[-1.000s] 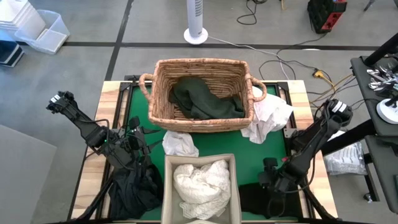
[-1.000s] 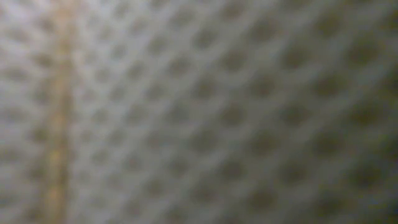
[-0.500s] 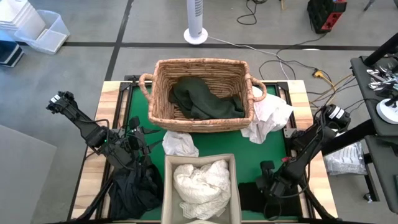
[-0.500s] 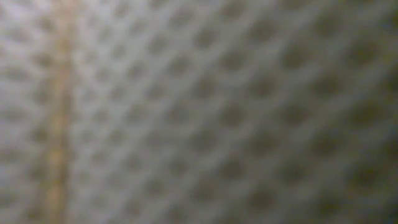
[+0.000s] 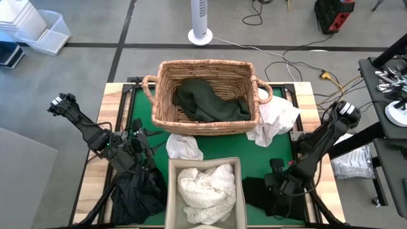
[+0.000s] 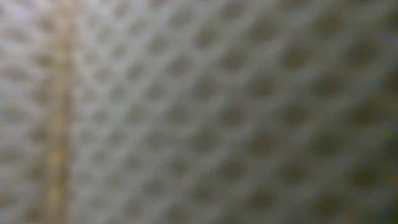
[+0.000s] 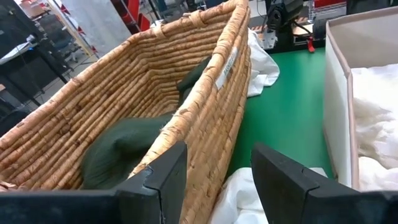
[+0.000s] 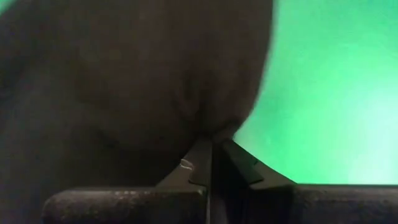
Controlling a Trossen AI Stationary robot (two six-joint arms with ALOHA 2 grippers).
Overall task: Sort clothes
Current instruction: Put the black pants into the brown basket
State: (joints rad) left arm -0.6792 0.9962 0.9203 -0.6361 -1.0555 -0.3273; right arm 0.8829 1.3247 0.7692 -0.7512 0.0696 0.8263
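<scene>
The right gripper [image 8: 211, 144] pinched a black garment [image 5: 259, 193] lying on the green mat [image 5: 280, 156] beside the white fabric bin [image 5: 240, 191]. The left gripper [image 7: 214, 177], fingers spread, hovered facing the wicker basket [image 5: 162, 95] holding a dark green garment [image 5: 206, 100].

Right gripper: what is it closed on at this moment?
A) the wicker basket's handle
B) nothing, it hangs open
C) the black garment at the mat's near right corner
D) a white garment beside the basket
C: the right gripper has its fingers pinched shut on a fold of the black garment over the green mat.
</scene>
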